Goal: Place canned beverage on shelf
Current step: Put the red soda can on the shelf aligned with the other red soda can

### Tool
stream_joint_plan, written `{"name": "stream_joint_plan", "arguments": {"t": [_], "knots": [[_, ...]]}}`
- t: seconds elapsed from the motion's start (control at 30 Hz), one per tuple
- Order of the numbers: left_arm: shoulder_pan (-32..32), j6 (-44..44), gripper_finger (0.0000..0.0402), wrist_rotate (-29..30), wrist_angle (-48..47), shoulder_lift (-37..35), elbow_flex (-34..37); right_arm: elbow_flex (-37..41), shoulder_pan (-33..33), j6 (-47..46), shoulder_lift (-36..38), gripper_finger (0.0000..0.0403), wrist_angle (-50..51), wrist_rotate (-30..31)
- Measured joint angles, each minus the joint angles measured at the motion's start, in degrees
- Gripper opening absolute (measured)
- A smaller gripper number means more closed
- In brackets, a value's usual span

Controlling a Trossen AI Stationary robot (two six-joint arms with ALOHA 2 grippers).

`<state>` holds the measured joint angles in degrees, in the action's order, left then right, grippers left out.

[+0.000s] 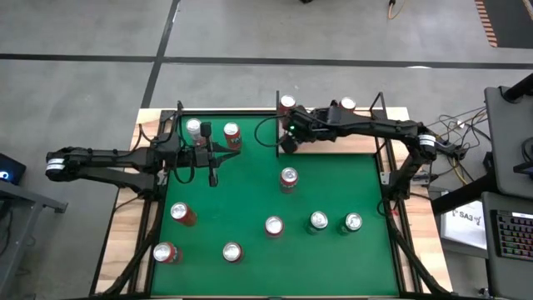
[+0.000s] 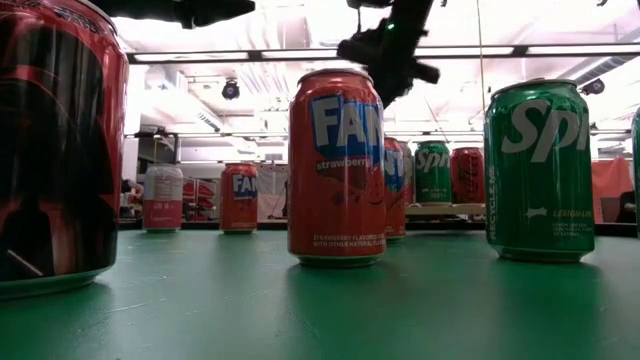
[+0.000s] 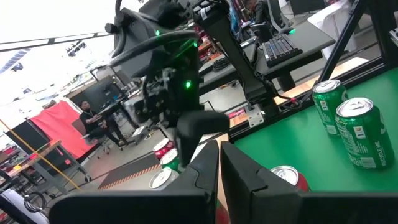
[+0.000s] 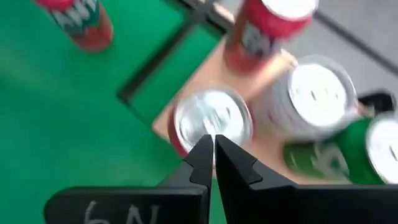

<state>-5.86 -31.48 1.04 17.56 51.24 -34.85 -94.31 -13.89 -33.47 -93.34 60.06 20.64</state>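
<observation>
Cans are mostly out on the green tabletop (image 1: 250,192), while a few already sit on the shelf (image 4: 205,74) at the far right corner, and the right claw (image 4: 213,151) hangs over those with its fingers pressed together and nothing in them. Looks like it's between cans, so next up is swinging to a loose one like the nearby can (image 1: 288,178), spreading and grabbing; the left claw (image 1: 211,178) waits pinched shut on the left, empty too. Labels up close read Fanta strawberry (image 2: 336,166) and Sprite (image 2: 539,170).
</observation>
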Motion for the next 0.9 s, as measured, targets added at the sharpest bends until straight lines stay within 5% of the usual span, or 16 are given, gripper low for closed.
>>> {"name": "stream_joint_plan", "arguments": {"t": [0.2,0.9], "knots": [[0.01,-0.47,0.0,0.0,0.0,-0.01,0.0,0.23,0.0,-3.58,1.44,0.0009,8.7,-1.19],[0.01,-0.85,0.0,0.0,-0.03,0.0,0.0,2.42,-1.03,2.04,-2.45,0.0009,2.24,2.21]]}}
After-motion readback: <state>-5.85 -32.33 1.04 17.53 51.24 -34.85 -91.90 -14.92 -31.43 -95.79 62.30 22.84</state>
